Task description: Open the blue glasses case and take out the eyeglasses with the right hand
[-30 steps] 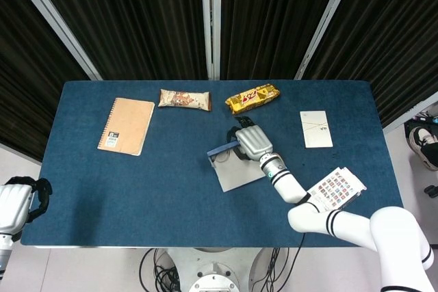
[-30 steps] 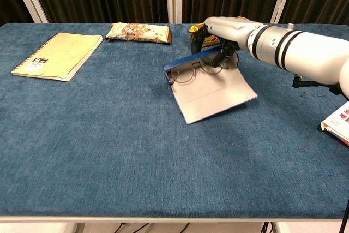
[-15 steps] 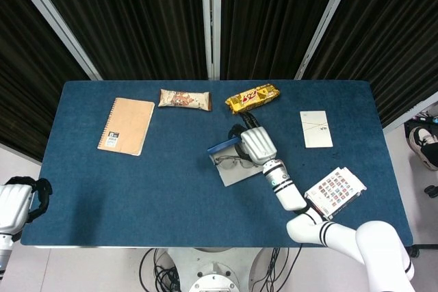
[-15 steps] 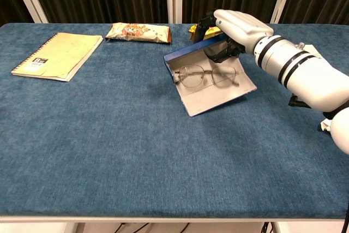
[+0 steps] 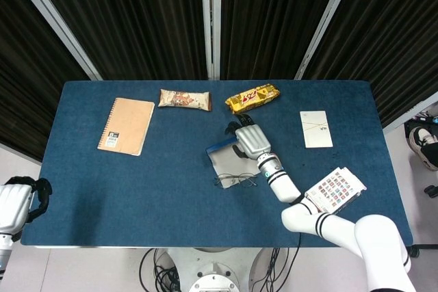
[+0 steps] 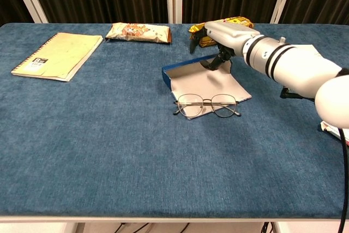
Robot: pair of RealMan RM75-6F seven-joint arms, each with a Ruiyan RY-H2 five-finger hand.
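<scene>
The flat blue glasses case with a grey lining (image 6: 204, 83) lies open on the blue cloth-covered table (image 6: 109, 145). The thin wire-framed round eyeglasses (image 6: 208, 105) rest at the near edge of the case's flap, partly on the cloth. To lift them well, the frame is probably best pinched at the bridge, lightly, without dragging the flap. The white right hand (image 6: 218, 39) is held over the case's far raised edge, fingers spread open; nothing is held. The left hand (image 5: 15, 203) rests off the table, its fingers unclear.
</scene>
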